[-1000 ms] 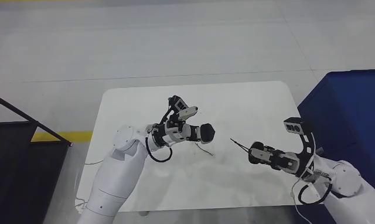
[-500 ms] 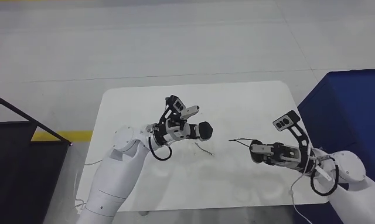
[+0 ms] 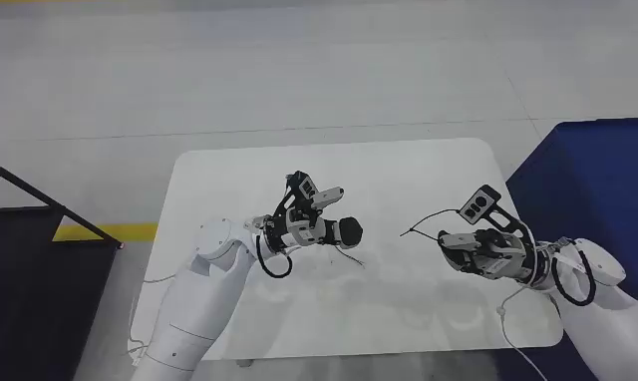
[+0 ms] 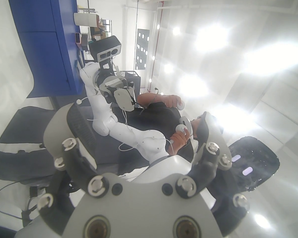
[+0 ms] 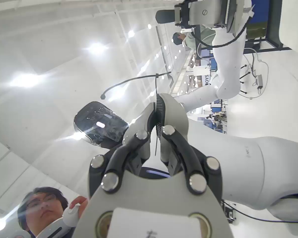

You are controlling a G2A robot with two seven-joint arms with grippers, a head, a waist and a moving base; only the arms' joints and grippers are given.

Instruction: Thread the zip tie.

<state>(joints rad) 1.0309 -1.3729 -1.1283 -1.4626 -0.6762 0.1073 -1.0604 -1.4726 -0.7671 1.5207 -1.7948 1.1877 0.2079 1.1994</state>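
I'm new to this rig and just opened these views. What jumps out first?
A black zip tie stands out, pinched in the shut right gripper, its free end curling out above the white table near its right side. Across from it, the left gripper hovers open and empty over the table's middle.

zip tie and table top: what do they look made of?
Zip tie: black plastic, probably nylon, semi-matte; the thin strip bows in a smooth curve out of the right tool. Table: white, smooth, faint sheen; laminate or painted board, can't tell which.
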